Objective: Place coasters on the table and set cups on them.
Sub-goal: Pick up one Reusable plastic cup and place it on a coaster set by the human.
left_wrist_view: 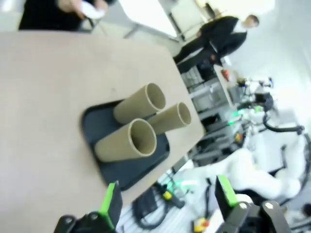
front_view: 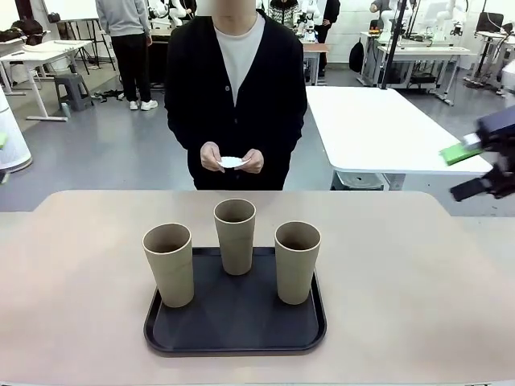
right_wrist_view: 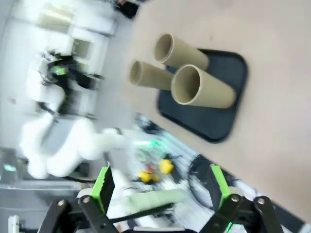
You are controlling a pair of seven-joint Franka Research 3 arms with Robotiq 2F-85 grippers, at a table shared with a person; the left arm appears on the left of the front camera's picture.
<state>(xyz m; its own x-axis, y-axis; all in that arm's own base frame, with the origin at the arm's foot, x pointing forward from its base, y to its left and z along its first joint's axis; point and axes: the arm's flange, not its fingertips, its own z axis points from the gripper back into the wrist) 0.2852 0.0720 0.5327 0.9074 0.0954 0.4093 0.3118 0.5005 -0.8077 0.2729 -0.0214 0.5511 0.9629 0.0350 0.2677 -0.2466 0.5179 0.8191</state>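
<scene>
**Cups upright on tray; coasters in the person's hands**

Three matte tan cups (front_view: 235,235), tall and tapered, stand on the black rounded-square tray (front_view: 233,326). Their long axes are vertical, wide rims up. One is at the tray's far edge, the other two at its left and right sides. The smooth beige table (front_view: 80,281) lies under the tray. Beyond the tray, a person's hands (front_view: 212,157) hold thin white paper coasters (front_view: 231,162); count unclear. Left gripper (left_wrist_view: 167,199): fingers spread, nothing between. Right gripper (front_view: 468,170), right of the tray: also spread, empty.
</scene>
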